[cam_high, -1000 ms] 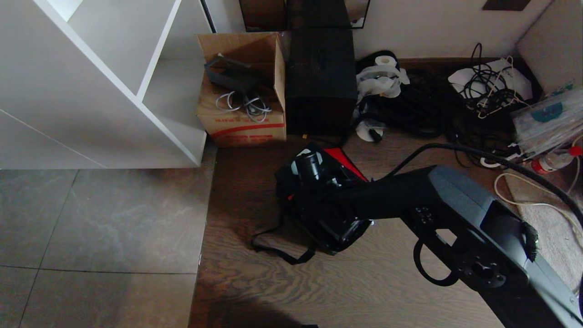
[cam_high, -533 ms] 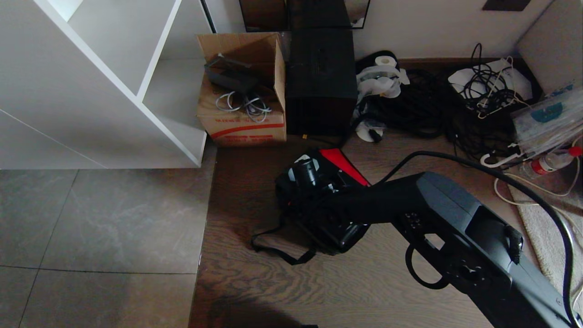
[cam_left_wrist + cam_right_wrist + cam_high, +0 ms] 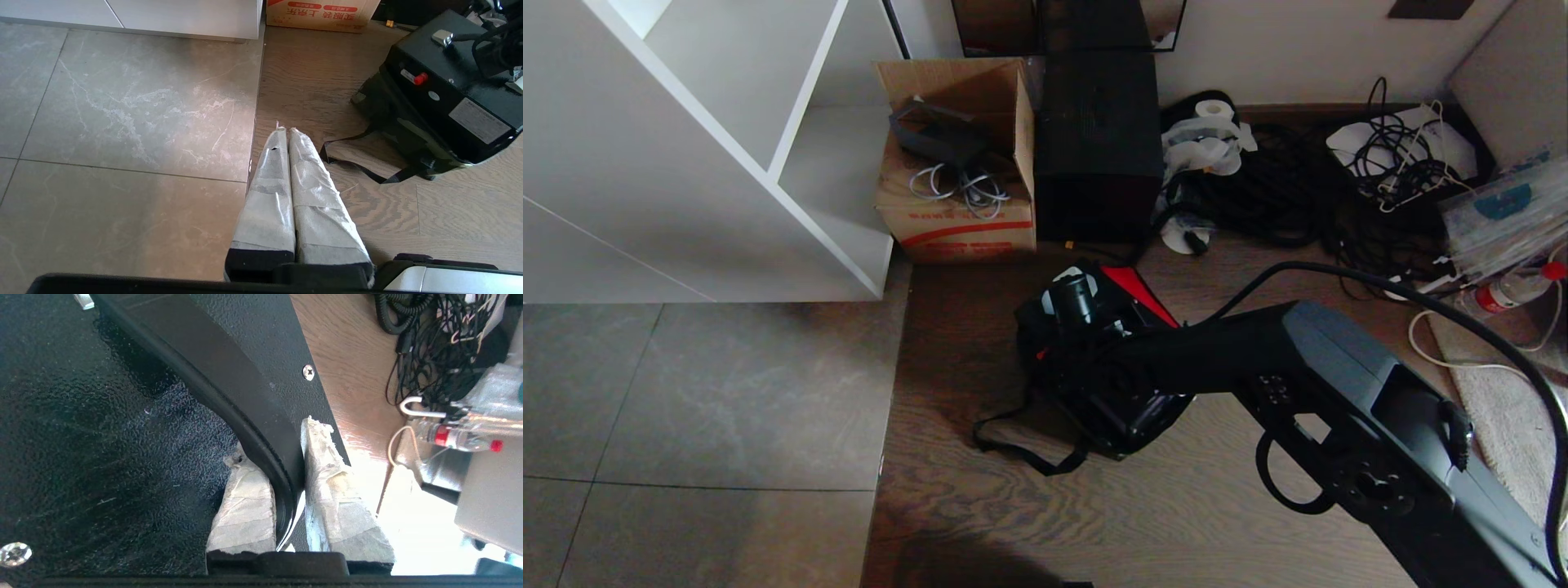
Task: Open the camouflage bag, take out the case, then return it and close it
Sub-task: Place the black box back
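Camouflage bag (image 3: 1094,408) lies open on the wood floor (image 3: 1094,514), just in front of the tall black box (image 3: 1099,147) by the wall; red lining (image 3: 1137,287) shows at the bag's far edge; black strap (image 3: 1013,445) trails on the floor toward the robot; case (image 3: 453,87) sits in the bag's mouth, tilted, red latch (image 3: 419,78) on its side facing the grey tiles (image 3: 122,122); right claw (image 3: 286,457) is over the case, padded fingers (image 3: 327,486) clamped on the case's black handle (image 3: 229,384), one finger each side; left claw (image 3: 286,132) hangs high, well apart from the bag on the tile side, fingers pressed together, nothing between; cardboard box (image 3: 960,155) w/ cables stands beside the black box, next to the white shelf (image 3: 727,147).
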`<state>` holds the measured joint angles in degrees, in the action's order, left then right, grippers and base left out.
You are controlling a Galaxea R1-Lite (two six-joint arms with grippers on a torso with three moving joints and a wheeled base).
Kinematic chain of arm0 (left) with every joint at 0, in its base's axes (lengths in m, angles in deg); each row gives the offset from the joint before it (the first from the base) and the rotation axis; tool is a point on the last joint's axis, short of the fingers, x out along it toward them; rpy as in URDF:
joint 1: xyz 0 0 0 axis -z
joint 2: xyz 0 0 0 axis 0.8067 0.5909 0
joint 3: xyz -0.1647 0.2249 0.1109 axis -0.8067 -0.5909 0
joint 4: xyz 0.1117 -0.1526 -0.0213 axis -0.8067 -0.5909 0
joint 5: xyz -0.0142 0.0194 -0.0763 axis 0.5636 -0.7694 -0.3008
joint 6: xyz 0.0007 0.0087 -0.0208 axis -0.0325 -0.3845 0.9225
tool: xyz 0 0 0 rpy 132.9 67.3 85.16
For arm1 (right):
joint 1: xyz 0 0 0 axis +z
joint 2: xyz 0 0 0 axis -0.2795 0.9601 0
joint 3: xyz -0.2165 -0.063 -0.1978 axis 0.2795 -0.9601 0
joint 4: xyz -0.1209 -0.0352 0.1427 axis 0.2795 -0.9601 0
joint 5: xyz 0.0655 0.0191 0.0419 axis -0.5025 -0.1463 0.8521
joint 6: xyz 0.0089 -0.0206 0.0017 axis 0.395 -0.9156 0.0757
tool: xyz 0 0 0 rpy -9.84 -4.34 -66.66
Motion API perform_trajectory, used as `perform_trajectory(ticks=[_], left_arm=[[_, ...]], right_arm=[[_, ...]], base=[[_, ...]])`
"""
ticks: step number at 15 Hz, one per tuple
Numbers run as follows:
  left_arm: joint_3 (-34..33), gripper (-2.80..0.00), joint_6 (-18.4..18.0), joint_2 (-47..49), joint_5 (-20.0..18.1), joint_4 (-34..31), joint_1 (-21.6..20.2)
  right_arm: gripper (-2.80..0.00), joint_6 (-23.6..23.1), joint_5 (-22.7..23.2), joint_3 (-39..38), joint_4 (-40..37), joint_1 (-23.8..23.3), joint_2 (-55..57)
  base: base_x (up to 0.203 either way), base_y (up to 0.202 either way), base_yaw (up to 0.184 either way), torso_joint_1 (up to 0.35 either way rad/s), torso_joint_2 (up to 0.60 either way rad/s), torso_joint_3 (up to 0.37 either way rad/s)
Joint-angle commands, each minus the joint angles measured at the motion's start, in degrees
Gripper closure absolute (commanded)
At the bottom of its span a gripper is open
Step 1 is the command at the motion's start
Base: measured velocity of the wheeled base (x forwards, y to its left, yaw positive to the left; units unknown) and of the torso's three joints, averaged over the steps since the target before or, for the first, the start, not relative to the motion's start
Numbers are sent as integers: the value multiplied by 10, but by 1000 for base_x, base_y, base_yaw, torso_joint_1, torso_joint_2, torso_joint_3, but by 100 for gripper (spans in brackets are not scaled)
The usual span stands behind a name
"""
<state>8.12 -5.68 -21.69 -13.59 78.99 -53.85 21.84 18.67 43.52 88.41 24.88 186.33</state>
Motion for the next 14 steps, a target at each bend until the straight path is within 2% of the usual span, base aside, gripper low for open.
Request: perform_trajectory(ticks=[1, 7, 14], left_arm=[[-6, 0, 0, 0, 0, 0, 0], [-6, 0, 0, 0, 0, 0, 0], [-6, 0, 0, 0, 0, 0, 0]], right_arm=[[0, 12, 0, 1, 1, 0, -2], [0, 38, 18, 7, -1, -1, 8], [0, 45, 30, 7, 1, -2, 33]], base=[[0, 0, 0, 0, 0, 0], [0, 0, 0, 0, 0, 0], [0, 0, 0, 0, 0, 0]])
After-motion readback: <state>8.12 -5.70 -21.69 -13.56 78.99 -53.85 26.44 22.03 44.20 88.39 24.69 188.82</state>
